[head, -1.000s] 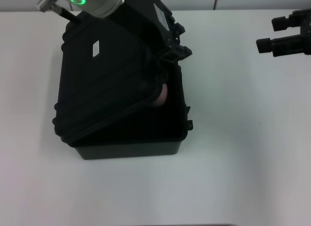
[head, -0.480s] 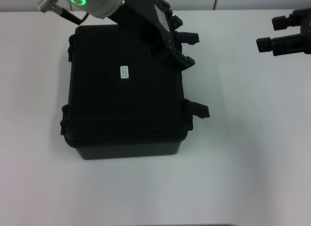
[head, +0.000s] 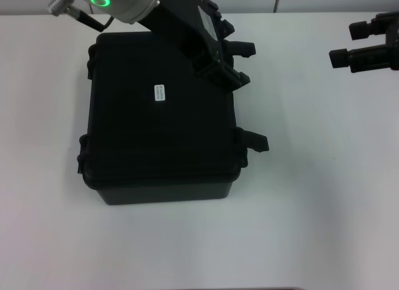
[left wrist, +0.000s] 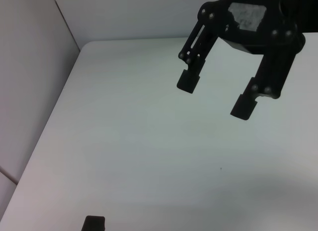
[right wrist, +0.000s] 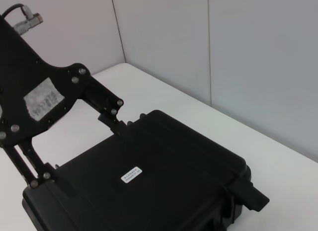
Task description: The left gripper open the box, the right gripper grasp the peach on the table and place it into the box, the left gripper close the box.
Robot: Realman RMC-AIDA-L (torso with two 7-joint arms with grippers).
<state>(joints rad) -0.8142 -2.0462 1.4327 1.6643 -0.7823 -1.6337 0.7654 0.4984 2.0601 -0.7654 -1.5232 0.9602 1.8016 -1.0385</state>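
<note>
The black box (head: 162, 134) sits lid-down on the white table (head: 312, 209), its white label (head: 159, 92) facing up. The peach is hidden. My left gripper (head: 244, 64) is open at the box's far right corner, above the lid's edge. In the right wrist view the same left gripper (right wrist: 82, 149) stands open over the box (right wrist: 164, 176), both fingertips in the air above the lid. My right gripper (head: 346, 43) is parked, open and empty, above the table at the far right. The left wrist view shows that right gripper (left wrist: 215, 95) too.
A latch (head: 252, 140) sticks out unfastened from the box's right side. Grey walls border the table at the back. A small black part (left wrist: 93, 223) shows at the edge of the left wrist view; I cannot tell what it is.
One second ago the lid stood half raised with the peach showing inside. It dropped shut, hiding the peach. Over the last half second nothing has visibly moved.
</note>
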